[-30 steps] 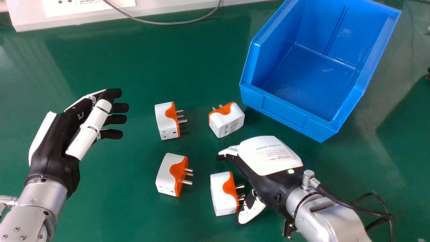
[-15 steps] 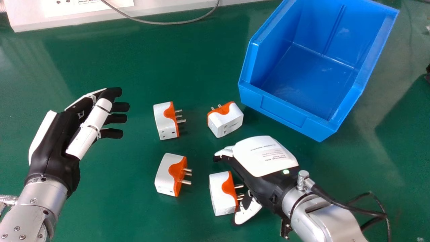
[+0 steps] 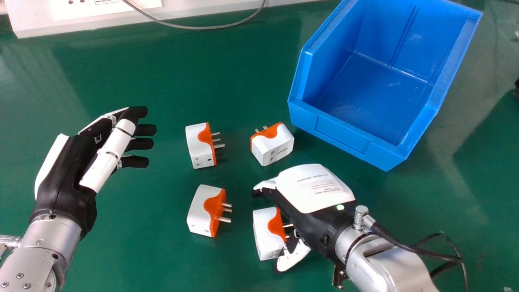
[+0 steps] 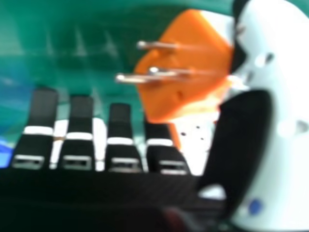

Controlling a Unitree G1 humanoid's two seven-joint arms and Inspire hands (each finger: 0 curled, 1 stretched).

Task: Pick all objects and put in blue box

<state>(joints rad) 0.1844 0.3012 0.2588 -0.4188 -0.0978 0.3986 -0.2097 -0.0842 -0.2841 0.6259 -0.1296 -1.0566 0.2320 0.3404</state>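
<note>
The green, smooth and faintly glossy worktop (image 3: 142,77) is spread under everything. On it, at the far right, the open-fronted box (image 3: 344,136) of blue moulded plastic is placed, its lower front wall turned towards the near side. The left hand (image 3: 79,162) is held over the worktop at the left, nearly closed, with bent fingers and nothing gripped. The right hand (image 3: 316,190), black with hard white shells, is lowered palm inward at the near right adapter (image 3: 265,235); its fingers are kept straight and the thumb is set apart, with the adapter between them. Whether it is touched cannot be told. The long axis of this adapter is laid near to far, and its pins are pointed right, towards the palm. The near left adapter (image 3: 198,209) and the far left adapter (image 3: 196,150) are similarly turned. By the far right adapter (image 3: 275,146), beside the box, pins are pointed away and slightly left. Rounded metal pins (image 4: 130,79) are set in orange plastic.
</note>
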